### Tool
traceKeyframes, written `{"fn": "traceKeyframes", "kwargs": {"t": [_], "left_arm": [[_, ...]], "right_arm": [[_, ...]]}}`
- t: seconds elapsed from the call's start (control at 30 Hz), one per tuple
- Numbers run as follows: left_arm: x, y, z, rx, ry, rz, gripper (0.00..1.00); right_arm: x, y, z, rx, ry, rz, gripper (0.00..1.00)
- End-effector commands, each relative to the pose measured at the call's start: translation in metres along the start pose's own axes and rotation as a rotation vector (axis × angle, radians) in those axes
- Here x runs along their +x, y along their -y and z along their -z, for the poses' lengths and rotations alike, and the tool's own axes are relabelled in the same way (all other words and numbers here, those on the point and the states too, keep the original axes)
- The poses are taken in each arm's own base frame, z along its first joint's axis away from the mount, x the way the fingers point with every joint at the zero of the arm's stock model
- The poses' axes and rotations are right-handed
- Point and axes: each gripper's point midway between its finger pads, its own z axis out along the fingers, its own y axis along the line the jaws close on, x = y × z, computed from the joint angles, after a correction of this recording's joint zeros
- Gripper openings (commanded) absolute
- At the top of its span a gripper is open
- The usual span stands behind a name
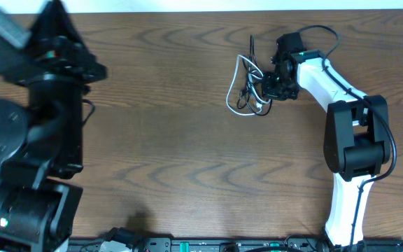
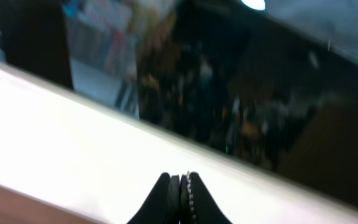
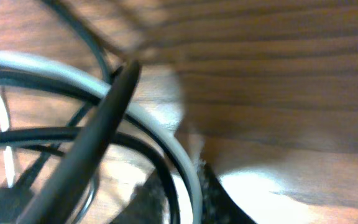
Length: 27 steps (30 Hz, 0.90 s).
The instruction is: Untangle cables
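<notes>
I count two cables (image 1: 247,87), one white (image 1: 229,94) and one black (image 1: 252,49), tangled together in one small heap on the table (image 1: 173,154), upper right of centre in the overhead view. The white one makes a loop on the heap's left side, and a thin black end sticks up toward the top of the frame. My right gripper (image 1: 268,85) sits against the heap's right edge. In the right wrist view the white cord (image 3: 55,67) and the black cord (image 3: 55,132) sweep across the left half and run down between the gripper's fingers (image 3: 182,186) at the bottom centre. The fingers stand narrowly apart, and I cannot tell whether they are pinching the cords. Of my two arms, the left arm (image 1: 40,105) fills the left of the overhead frame, well apart from the heap. Its gripper (image 2: 180,183) has its fingers pressed together on nothing.
</notes>
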Motion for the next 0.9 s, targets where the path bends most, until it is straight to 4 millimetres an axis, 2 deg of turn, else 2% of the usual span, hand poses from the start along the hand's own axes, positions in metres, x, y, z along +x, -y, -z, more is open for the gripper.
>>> {"fn": "traceKeyframes", "kwargs": {"t": [0.0, 0.13, 0.27, 0.37, 0.43, 0.5, 0.63, 0.8, 0.87], "left_arm": [[0.041, 0.015, -0.017, 0.087, -0.157, -0.046, 0.08], [0.096, 0.005, -0.037, 0.048, -0.342, -0.077, 0.08], [0.144, -0.007, -0.052, 0.002, -0.497, -0.102, 0.08], [0.178, -0.013, -0.059, -0.014, -0.607, -0.114, 0.08], [0.195, -0.016, -0.062, -0.022, -0.665, -0.119, 0.08], [0.213, -0.018, -0.064, -0.021, -0.723, -0.119, 0.08], [0.240, -0.020, -0.067, -0.017, -0.815, -0.115, 0.08], [0.263, -0.031, -0.065, -0.056, -0.897, -0.127, 0.08], [0.267, -0.032, -0.065, -0.062, -0.908, -0.129, 0.08]], "right_arm": [[0.018, -0.006, -0.019, -0.078, -0.094, 0.084, 0.25], [0.011, -0.023, 0.010, -0.133, -0.051, 0.152, 0.33], [0.000, -0.037, 0.051, -0.154, 0.039, 0.203, 0.41], [-0.011, -0.051, 0.081, -0.186, 0.125, 0.234, 0.42], [-0.015, -0.066, 0.093, -0.225, 0.166, 0.263, 0.42], [-0.016, -0.081, 0.097, -0.245, 0.194, 0.298, 0.43], [-0.014, -0.102, 0.093, -0.262, 0.214, 0.347, 0.45], [-0.016, -0.120, 0.088, -0.258, 0.255, 0.408, 0.48], [-0.015, -0.127, 0.082, -0.254, 0.262, 0.456, 0.47]]}}
